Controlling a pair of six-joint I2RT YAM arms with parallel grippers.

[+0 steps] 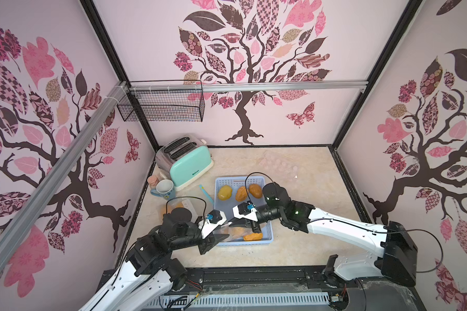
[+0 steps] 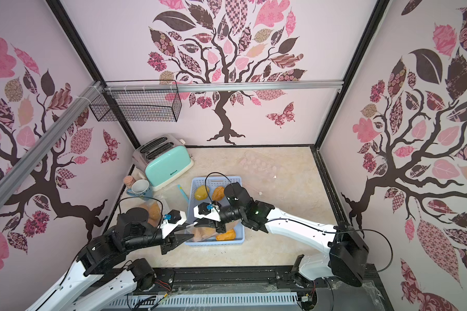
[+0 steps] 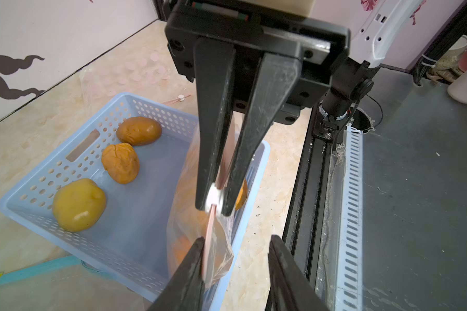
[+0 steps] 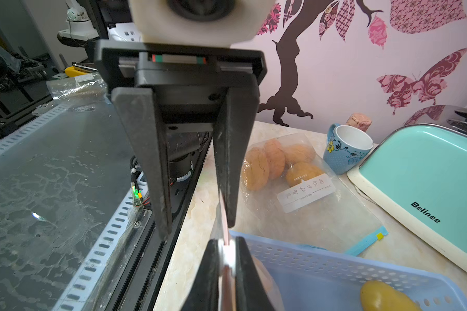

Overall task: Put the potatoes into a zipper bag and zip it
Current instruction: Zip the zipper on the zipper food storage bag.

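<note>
Blue perforated plastic forms the basket (image 1: 237, 180) at the middle of the counter (image 1: 308, 215). Three potatoes (image 1: 225, 192) lie loose in a row at the basket's far end, one yellow and two orange-tan. A fourth, orange one (image 1: 252, 236) lies at the basket's near end, toward the robot.

A clear zipper bag (image 3: 186, 229) with orange potatoes inside stands over that same near end, its lower part inside the basket wall. The right claw (image 3: 213, 203) reaches over the basket, and its tips are pressed together on the bag's white slider (image 4: 228, 255). The left claw (image 4: 198, 229) faces it from the basket's near left corner. Its jaws stand apart, and the bag's pink zip strip (image 3: 209, 242) lies against the inner face of one finger only.

To the left of the basket, flat on the counter, is a second clear bag (image 4: 294, 188) with several potatoes in it and a blue zip strip. A flowered blue mug (image 4: 345, 148) stands beyond that bag, and a mint-green toaster (image 4: 429, 175) stands just beside the mug.
</note>
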